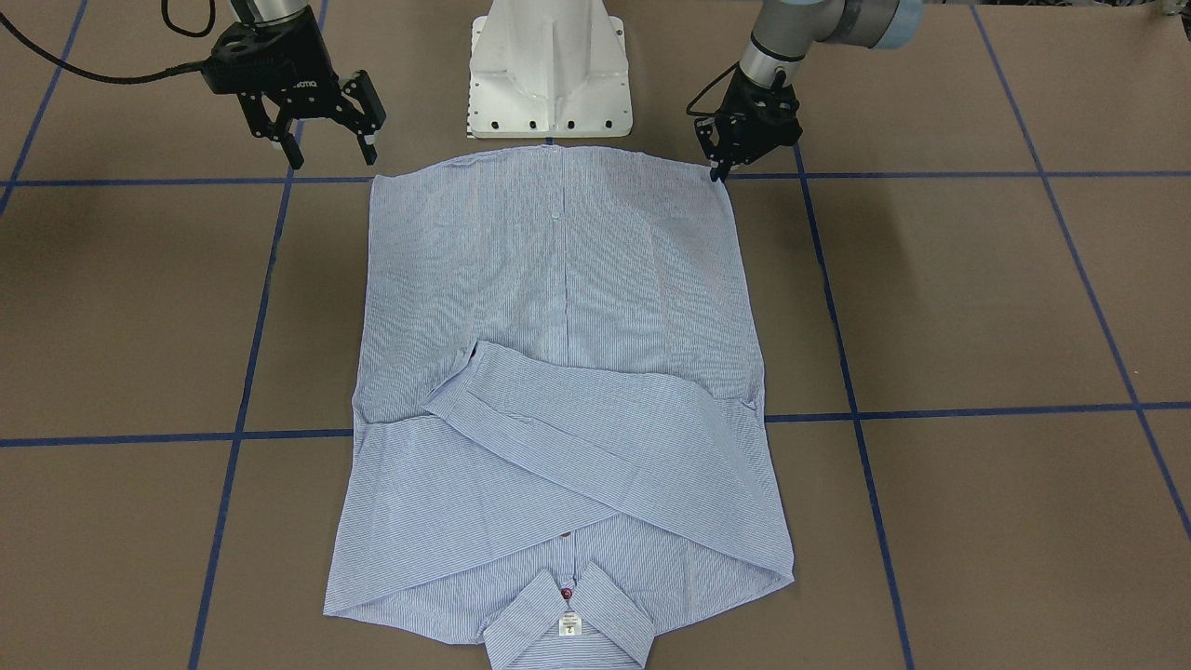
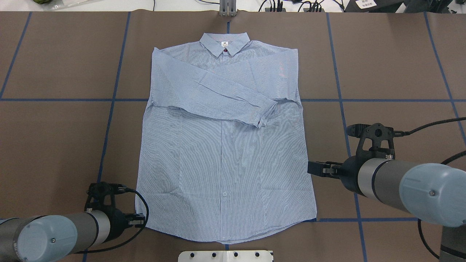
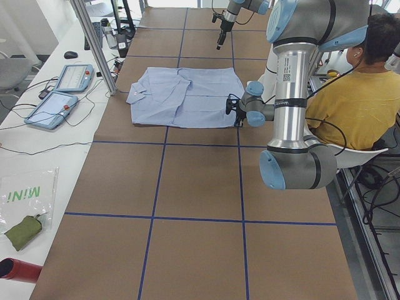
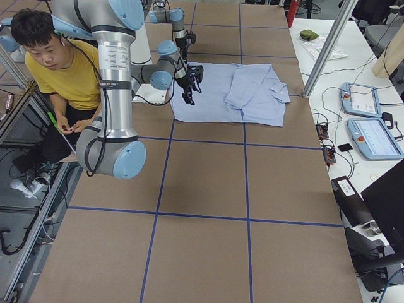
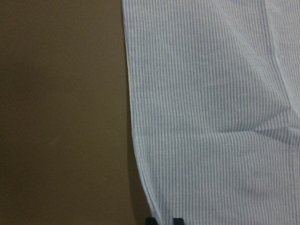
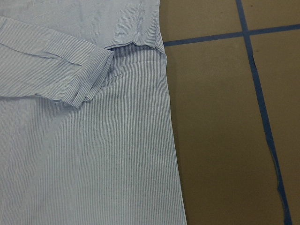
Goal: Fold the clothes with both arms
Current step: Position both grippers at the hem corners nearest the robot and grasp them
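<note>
Low on the left, the left gripper [image 2: 140,219] sits right at the hem corner of the shirt [image 2: 222,163], its fingertips [image 5: 177,220] drawn close together; I can't tell whether they pinch cloth. The shirt lies flat, front up, in the middle of the brown table [image 2: 54,109], collar [image 2: 224,43] at the far side and both sleeves [image 2: 218,98] folded across the chest. On the right, the right gripper [image 2: 316,169] hangs just beside the shirt's side edge, jaws spread wide, holding nothing
</note>
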You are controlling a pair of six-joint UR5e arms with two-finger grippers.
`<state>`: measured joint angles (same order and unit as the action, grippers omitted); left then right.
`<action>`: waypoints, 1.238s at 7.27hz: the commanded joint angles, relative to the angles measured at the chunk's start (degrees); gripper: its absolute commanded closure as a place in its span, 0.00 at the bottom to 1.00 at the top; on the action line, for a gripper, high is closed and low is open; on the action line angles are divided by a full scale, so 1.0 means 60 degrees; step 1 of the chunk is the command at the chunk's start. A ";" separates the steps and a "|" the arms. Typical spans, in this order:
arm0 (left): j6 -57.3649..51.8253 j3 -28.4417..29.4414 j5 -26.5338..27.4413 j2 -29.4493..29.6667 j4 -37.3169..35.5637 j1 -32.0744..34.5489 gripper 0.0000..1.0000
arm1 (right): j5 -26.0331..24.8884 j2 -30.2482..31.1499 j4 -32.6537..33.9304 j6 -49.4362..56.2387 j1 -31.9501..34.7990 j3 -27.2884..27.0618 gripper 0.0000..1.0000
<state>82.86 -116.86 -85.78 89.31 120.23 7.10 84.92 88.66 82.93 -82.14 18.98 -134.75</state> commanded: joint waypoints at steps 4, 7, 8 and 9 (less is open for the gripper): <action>-0.0011 -0.0122 0.0014 0.0144 0.0073 -0.0011 1.00 | -0.0076 0.2548 -0.3857 -0.0635 -0.0175 0.0395 0.01; 0.0004 -0.0269 0.0058 0.0218 0.0088 0.0004 1.00 | -0.1798 0.2537 -0.3788 -0.2517 -0.1692 0.1126 0.05; 0.0004 -0.0269 0.0087 0.0218 0.0088 0.0004 1.00 | -0.2486 0.2537 -0.3758 -0.2816 -0.2294 0.1202 0.10; -0.0011 -0.0284 0.0320 0.0218 0.0088 -0.0011 1.00 | -0.2551 0.2479 -0.3410 -0.3007 -0.2532 0.1203 0.34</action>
<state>82.86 -118.47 -84.99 90.59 120.75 7.11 72.08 103.78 60.81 -97.84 6.84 -128.01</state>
